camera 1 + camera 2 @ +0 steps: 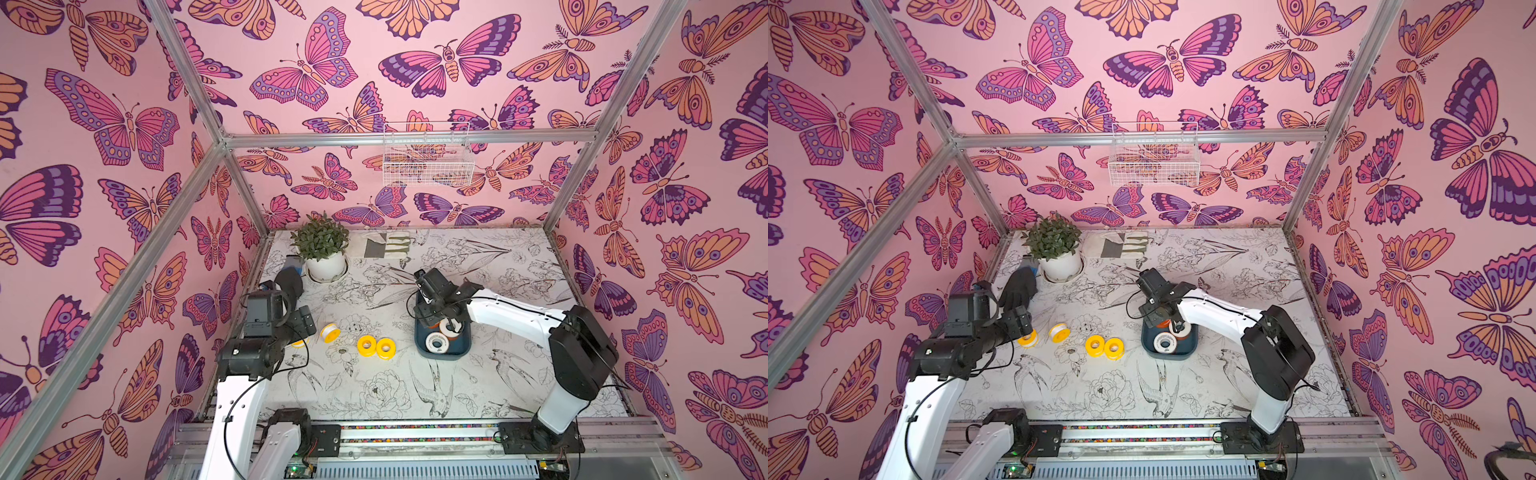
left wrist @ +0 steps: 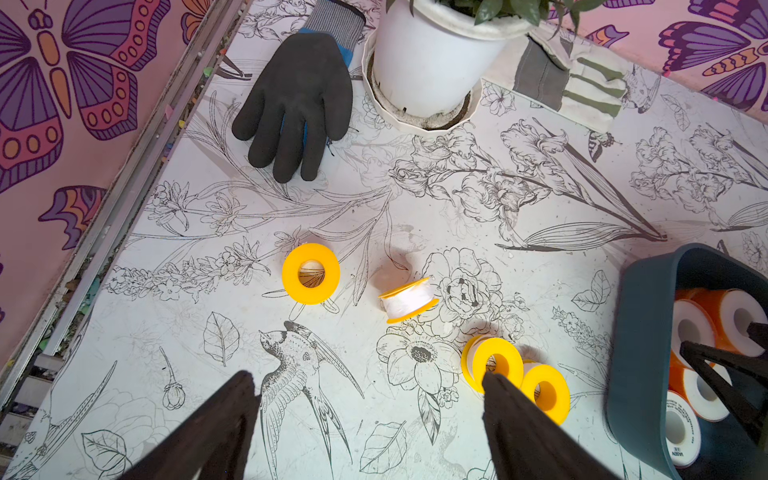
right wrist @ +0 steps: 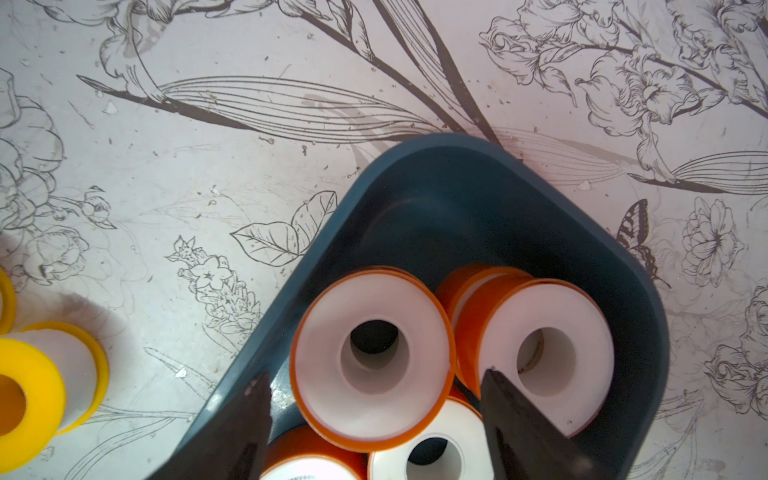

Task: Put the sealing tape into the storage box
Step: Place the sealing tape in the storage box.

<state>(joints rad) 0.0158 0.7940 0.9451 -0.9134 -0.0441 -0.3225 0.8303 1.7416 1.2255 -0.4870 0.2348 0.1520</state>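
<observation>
Now, loose sealing tape (image 2: 408,300) lies left of the storage box (image 2: 636,332), nearest my left gripper (image 2: 368,376).
Butterfly walls (image 1: 124,124), floral table (image 1: 415,395); right gripper (image 3: 376,374) spread above orange rolls (image 3: 332,353) already boxed, pinching nothing; left gripper spread and empty, four yellow rolls (image 2: 496,368) near it, one tipped on its side, axis level.

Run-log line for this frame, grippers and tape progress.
left gripper: open, empty, above table | right gripper: open over storage box | orange rolls inside | four yellow rolls on table
</observation>
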